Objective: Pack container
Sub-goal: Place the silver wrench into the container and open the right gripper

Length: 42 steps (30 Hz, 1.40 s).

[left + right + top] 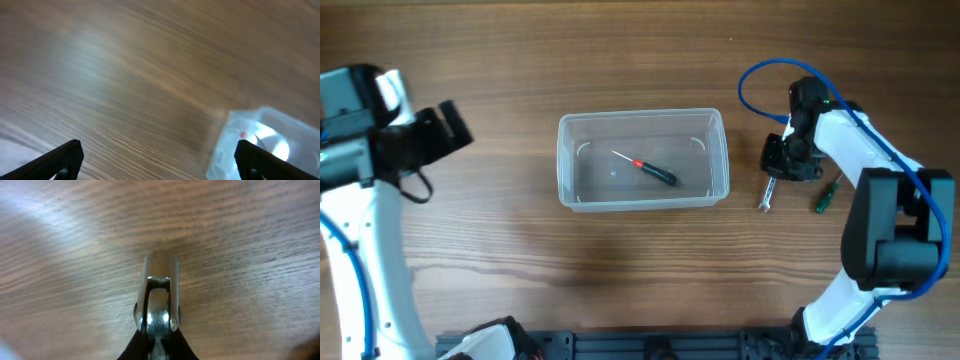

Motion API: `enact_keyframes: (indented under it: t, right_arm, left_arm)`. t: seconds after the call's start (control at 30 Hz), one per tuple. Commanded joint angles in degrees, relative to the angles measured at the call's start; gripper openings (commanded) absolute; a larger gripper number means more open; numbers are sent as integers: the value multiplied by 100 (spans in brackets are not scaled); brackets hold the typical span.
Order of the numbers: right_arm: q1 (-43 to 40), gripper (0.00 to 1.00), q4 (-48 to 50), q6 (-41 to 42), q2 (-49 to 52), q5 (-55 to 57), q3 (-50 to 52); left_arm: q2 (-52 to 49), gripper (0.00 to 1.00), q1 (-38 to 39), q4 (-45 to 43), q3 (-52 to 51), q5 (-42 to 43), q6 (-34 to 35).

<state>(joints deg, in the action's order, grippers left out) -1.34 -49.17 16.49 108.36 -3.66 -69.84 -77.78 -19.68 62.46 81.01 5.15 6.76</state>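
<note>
The clear plastic container (642,160) stands at the table's middle, and a screwdriver with a red and black handle (652,169) lies inside it. My right gripper (786,163) is right of the container, shut on a shiny metal wrench (768,194). The right wrist view shows the wrench (159,297) pinched between the fingers (159,340) just above the wood. My left gripper (448,124) is open and empty far left of the container. In the left wrist view its fingers (162,162) are spread wide, with the container's corner (250,137) at the lower right.
A green-handled screwdriver (827,194) lies on the table just right of the wrench, close to the right arm. The blue cable (760,75) loops above the right gripper. A dark rail (650,347) runs along the front edge.
</note>
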Motion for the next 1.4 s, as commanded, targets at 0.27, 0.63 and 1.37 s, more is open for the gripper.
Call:
enact_keyframes:
  t: [0.27, 0.63, 1.37]
  right_arm:
    - [2284, 4, -540, -4107, -1851, -498, -2271]
    - [3486, 4, -553, -6074, -92, -901, -2267]
    - [3392, 61, -680, -3202, -94, 415, -2968]
  left_arm:
    - [-22, 100, -916, -726, 79, 490, 22]
    - [-22, 100, -101, -776, 76, 857, -809]
    - [-24, 100, 149, -719, 76, 855, -809]
